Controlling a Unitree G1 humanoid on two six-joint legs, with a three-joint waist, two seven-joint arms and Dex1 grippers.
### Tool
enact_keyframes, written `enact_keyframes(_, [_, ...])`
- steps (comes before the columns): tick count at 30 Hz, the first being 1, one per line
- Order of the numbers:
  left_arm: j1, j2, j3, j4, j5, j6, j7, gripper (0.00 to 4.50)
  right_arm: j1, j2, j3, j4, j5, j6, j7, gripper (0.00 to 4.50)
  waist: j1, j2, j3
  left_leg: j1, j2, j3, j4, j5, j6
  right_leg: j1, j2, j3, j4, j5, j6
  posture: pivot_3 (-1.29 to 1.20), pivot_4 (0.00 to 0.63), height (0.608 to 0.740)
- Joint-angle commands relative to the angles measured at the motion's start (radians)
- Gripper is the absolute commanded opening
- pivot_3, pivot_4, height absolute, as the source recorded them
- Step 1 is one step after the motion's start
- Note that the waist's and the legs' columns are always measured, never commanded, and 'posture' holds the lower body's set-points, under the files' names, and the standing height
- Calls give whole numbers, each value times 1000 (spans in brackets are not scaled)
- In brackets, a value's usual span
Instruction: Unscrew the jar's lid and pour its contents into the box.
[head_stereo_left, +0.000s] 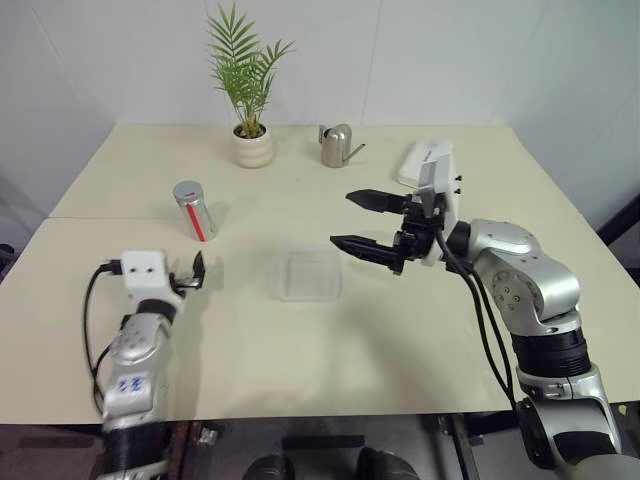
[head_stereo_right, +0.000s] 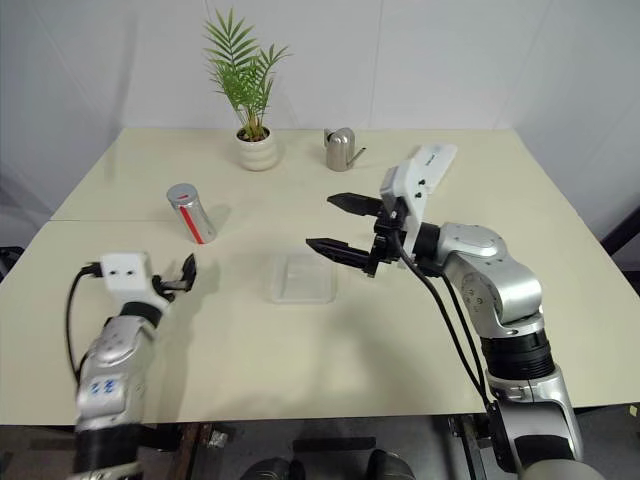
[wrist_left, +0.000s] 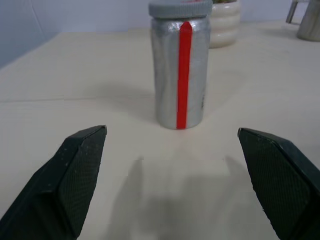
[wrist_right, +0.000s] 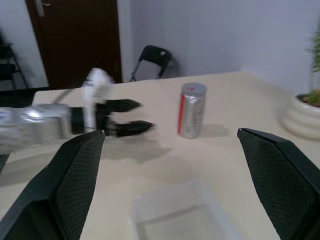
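Left gripper (head_stereo_left: 193, 273) low near the table, fingers spread, empty, pointing forward, right gripper (head_stereo_left: 366, 226) raised, probably level, pointing left, fingers wide apart, empty

You are looking over a pale cream worktop (head_stereo_left: 300, 370) made of two slabs, with a seam running across its left part. Plain white walls (head_stereo_left: 420, 60) close it in behind and on both sides, lit evenly with soft shadows. At the back stand a palm plant (head_stereo_left: 243, 70) in a ribbed white pot (head_stereo_left: 252, 148), a steel watering can (head_stereo_left: 336, 146) and a white oblong case (head_stereo_left: 415, 160). From the right wrist view you see a dark brown door (wrist_right: 75, 40) and a black folding chair (wrist_right: 152, 60) against a pale wall.
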Motion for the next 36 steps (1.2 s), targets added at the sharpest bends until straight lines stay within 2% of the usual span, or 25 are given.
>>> enact_keyframes(1, [-131, 25, -10, 129, 38, -71, 42, 4479, 6, 10, -13, -50, 0, -15, -24, 4500, 4, 0, 0, -1, 0, 0, 1, 0, 0, 0, 0, -1, 0, 0, 0, 0, 150, 740])
enact_keyframes(5, [-270, 46, -35, 313, 79, -121, 82, 4479, 17, 42, -7, -68, 6, -18, -47, 4500, 5, 0, 0, -2, 0, 0, 1, 0, 0, 0, 0, -3, -1, 0, 0, 0, 150, 740])
enact_keyframes(13, [-347, 78, -42, 474, 83, -215, 93, 4479, 45, 79, -10, -119, 11, -9, -99, 4500, -8, 0, 0, -2, 0, 0, 1, 0, 1, -1, 1, -5, -2, 0, 0, 0, 150, 740])
enact_keyframes(23, [-542, 159, -54, 850, 87, -384, 69, 4479, 81, 65, -43, -162, 10, -8, -155, 4500, -17, 0, 0, -2, 0, 0, 1, 0, 1, 0, 0, -4, -1, 0, 0, 0, 150, 740])
enact_keyframes(30, [-628, 166, -64, 1017, 83, -434, 43, 4479, 102, 72, -55, -184, 5, -22, -194, 4500, -18, -1, 0, -2, -1, 1, 1, 0, 1, -1, 0, -5, -1, 0, 0, 0, 150, 740])
enact_keyframes(36, [-645, 171, -77, 1060, 85, -461, 46, 4479, 114, 81, -51, -188, 3, -37, -212, 4500, -19, -1, 0, -2, -1, 1, 1, 0, 1, -1, 0, -5, -1, 0, 0, 0, 150, 740])
